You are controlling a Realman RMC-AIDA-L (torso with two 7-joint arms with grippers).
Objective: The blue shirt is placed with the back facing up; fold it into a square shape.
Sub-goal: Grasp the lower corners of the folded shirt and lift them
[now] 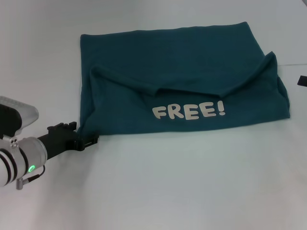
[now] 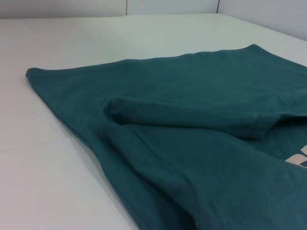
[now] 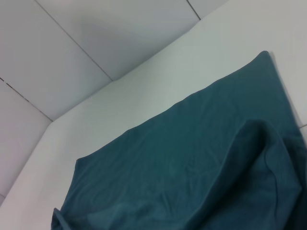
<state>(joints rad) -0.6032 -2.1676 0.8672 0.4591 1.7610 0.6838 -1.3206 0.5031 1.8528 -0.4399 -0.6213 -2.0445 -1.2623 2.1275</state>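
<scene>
White tabletop (image 1: 192,182) is bearing the blue shirt (image 1: 182,91), lying folded with its "FREE!" lettering (image 1: 188,111) facing up. At its near left corner, the left gripper (image 1: 88,140) is open at the hem. Right gripper (image 1: 301,80) is sitting just off the shirt's right edge, its state unclear.

The blue shirt (image 1: 182,72) was a plain dark teal, with "FREE!" lettering (image 1: 188,111) in white across its folded-over flap. The worktop (image 1: 192,182) beneath was plain white. My left hand (image 1: 91,141) was black, on a silver-white wrist showing a green light.
</scene>
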